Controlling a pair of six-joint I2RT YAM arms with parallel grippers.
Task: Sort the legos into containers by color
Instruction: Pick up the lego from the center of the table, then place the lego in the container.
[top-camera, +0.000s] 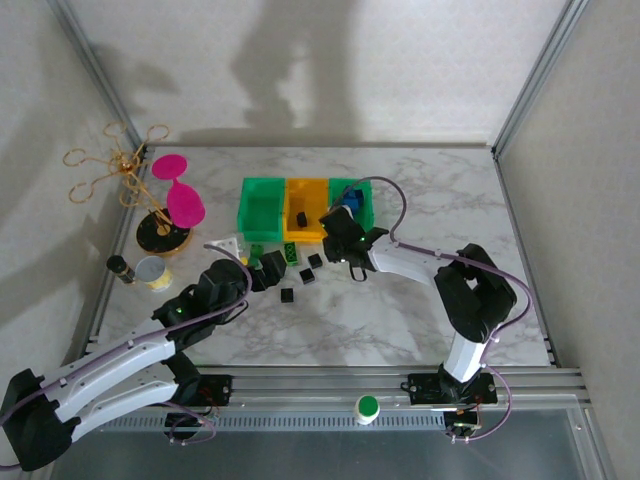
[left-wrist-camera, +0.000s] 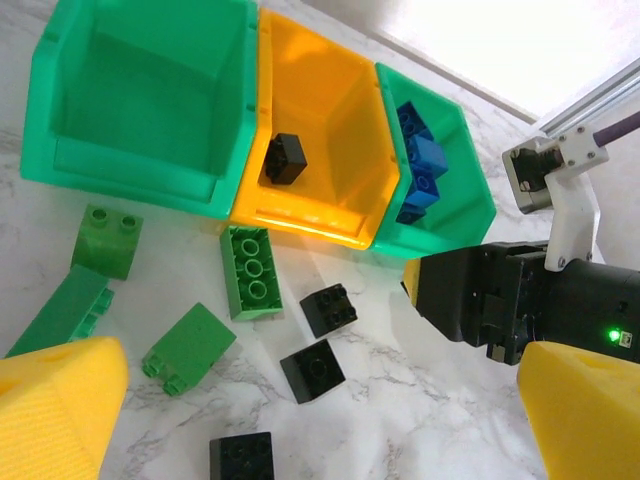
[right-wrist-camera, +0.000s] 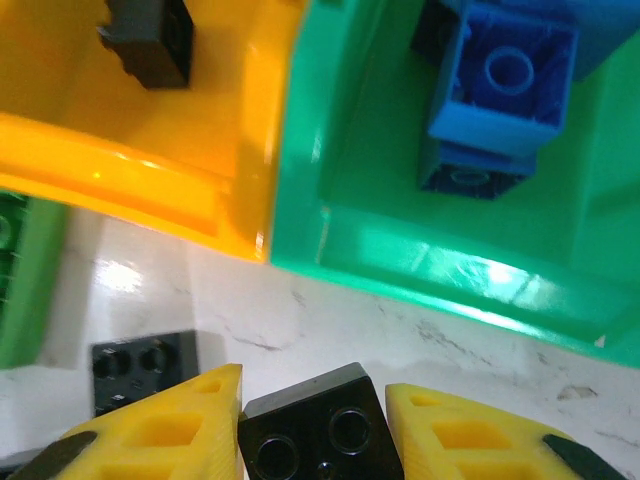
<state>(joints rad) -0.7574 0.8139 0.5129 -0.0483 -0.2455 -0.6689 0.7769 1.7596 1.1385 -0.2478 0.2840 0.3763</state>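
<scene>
the white marbled tabletop (top-camera: 400, 310) has open room in front of the arms, though the three small plastic bins stand in a tight row whose raised rims likely need clearing: an empty green bin (left-wrist-camera: 140, 100), an orange-yellow bin (left-wrist-camera: 330, 110) holding one black brick (left-wrist-camera: 283, 160), and a second green bin (left-wrist-camera: 455, 185) with blue bricks (left-wrist-camera: 420, 160). the left pincer (left-wrist-camera: 320, 420) gapes wide and empty above loose green bricks (left-wrist-camera: 250, 272). the right pincer (right-wrist-camera: 312, 400) is closed on a small black plastic brick (right-wrist-camera: 320, 440) low over the tabletop, just before the bins. the brick looks light, rigid and glossy, and its flat opposite sides suit the grip.
</scene>
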